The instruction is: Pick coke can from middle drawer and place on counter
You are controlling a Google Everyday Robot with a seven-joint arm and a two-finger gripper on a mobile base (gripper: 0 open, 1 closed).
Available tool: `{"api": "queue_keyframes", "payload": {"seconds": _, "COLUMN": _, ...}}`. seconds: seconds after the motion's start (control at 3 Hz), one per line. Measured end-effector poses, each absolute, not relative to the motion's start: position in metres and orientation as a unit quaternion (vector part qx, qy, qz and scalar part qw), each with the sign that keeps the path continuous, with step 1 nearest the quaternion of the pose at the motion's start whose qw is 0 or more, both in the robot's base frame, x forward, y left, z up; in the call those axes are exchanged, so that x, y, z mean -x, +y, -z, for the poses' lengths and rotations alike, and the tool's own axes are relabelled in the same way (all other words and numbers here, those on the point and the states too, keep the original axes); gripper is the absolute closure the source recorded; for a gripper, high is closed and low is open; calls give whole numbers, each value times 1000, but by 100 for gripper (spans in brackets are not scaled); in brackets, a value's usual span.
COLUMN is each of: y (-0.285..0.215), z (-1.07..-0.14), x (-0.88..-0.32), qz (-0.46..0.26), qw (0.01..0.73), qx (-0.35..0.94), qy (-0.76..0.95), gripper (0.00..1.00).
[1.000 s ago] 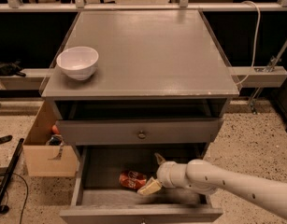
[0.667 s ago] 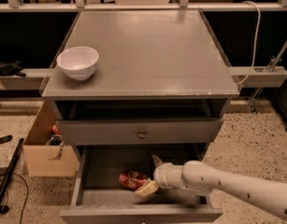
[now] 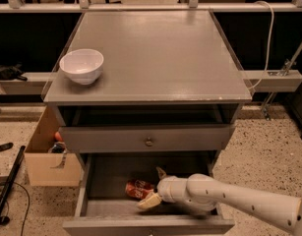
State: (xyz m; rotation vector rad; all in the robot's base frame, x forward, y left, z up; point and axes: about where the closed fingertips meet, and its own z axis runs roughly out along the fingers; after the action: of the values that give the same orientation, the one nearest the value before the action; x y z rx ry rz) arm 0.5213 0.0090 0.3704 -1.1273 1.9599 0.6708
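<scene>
Speckled floor, grey cabinet, and under the counter's (image 3: 155,53) front edge the coke can (image 3: 138,188) lies sideways in the open middle drawer (image 3: 111,173). Our gripper (image 3: 154,187) sits spread wide at its right end. We reckon an off-centre squeeze could roll it away.

No text can be read for sure. The coke can (image 3: 139,188) in the middle drawer (image 3: 111,178) has white marks on red, not legible. The gripper (image 3: 155,188) is just right of this can, fingers apart.
</scene>
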Motion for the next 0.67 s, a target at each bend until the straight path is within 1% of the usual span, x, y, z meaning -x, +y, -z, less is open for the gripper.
{"api": "queue_keyframes", "payload": {"seconds": 0.33, "y": 9, "z": -370, "x": -521, "qz": -263, "qw": 382, "qx": 442, "qy": 768, "gripper": 0}}
{"api": "queue_keyframes", "payload": {"seconds": 0.67, "y": 9, "z": -370, "x": -521, "qz": -263, "qw": 382, "qx": 442, "qy": 768, "gripper": 21}}
